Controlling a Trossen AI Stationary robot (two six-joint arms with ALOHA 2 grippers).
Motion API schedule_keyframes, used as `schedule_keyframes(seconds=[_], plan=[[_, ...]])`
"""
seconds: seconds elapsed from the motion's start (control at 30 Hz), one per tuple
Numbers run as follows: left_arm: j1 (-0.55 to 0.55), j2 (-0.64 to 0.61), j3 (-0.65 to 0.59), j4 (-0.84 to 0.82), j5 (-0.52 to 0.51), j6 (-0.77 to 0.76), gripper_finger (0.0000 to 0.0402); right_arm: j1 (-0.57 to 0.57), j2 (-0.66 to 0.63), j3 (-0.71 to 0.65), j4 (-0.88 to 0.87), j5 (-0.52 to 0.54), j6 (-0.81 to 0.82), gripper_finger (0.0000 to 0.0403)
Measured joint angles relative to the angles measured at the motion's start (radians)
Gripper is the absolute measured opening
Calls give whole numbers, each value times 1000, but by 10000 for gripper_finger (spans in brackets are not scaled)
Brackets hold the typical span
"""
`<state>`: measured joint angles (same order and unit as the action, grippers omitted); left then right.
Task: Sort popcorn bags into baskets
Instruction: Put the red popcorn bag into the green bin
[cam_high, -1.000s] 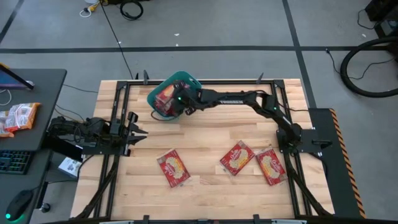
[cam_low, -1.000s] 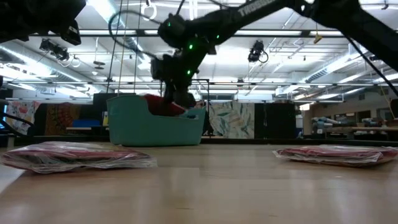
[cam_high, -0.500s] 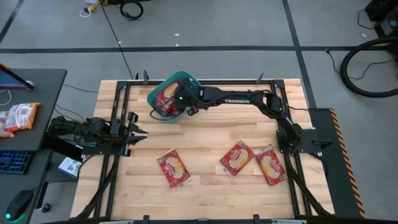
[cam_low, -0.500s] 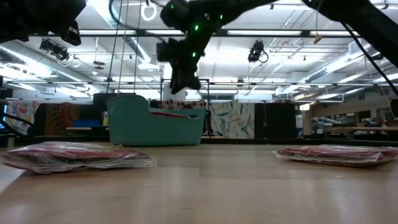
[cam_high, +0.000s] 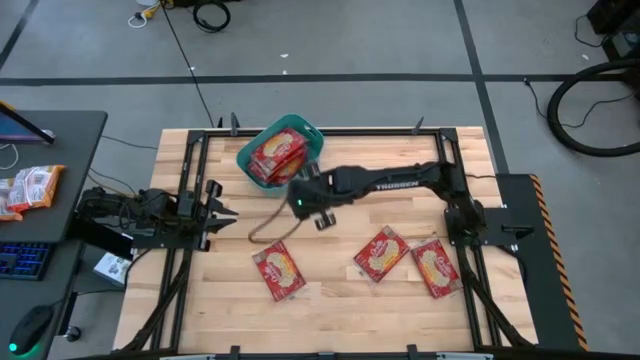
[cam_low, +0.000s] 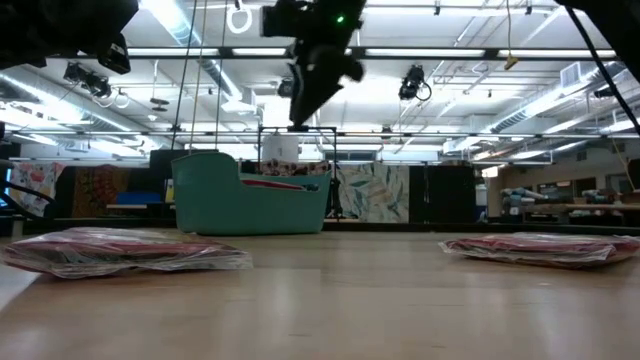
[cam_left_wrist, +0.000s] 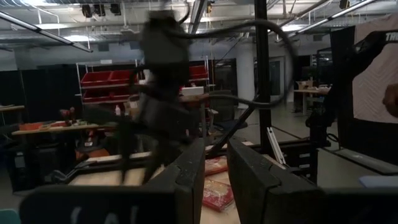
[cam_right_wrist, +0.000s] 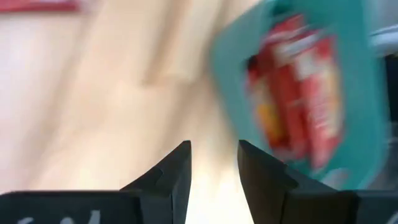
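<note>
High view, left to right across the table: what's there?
Left end effector → teal basket holding popcorn bags → right end effector → middle popcorn bag → rightmost popcorn bag.

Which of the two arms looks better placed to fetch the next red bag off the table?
Probably the right. Its tool is empty and hangs over the table between the teal tub and the nearest popcorn bag. The left tool waits at the table's edge.

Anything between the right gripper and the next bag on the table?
Bare wood and the gripper's own dangling cable in the high view between the right gripper and the nearest popcorn bag.
</note>
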<state>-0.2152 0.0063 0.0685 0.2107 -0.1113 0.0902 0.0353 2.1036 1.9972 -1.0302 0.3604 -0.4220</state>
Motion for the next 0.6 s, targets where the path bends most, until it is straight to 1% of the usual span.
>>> schedule_keyframes(seconds=[0.13, 0.2, 0.27, 0.47, 0.53, 0.6], plan=[[0, 0, 0, -6, 0, 0, 73, 70, -1, 0, -172, -96, 139, 134], [0, 0, 0, -6, 0, 0, 73, 102, -5, 0, -222, -173, 201, 134], [0, 0, 0, -6, 0, 0, 73, 134, -7, 0, -261, -225, 265, 134], [0, 0, 0, -6, 0, -1, 73, 220, -7, -78, -332, -237, 418, 137], [0, 0, 0, -5, 0, -7, 73, 233, -7, -120, -329, -278, 443, 140], [0, 0, 0, -2, 0, -8, 73, 237, -7, -162, -323, -352, 465, 144]])
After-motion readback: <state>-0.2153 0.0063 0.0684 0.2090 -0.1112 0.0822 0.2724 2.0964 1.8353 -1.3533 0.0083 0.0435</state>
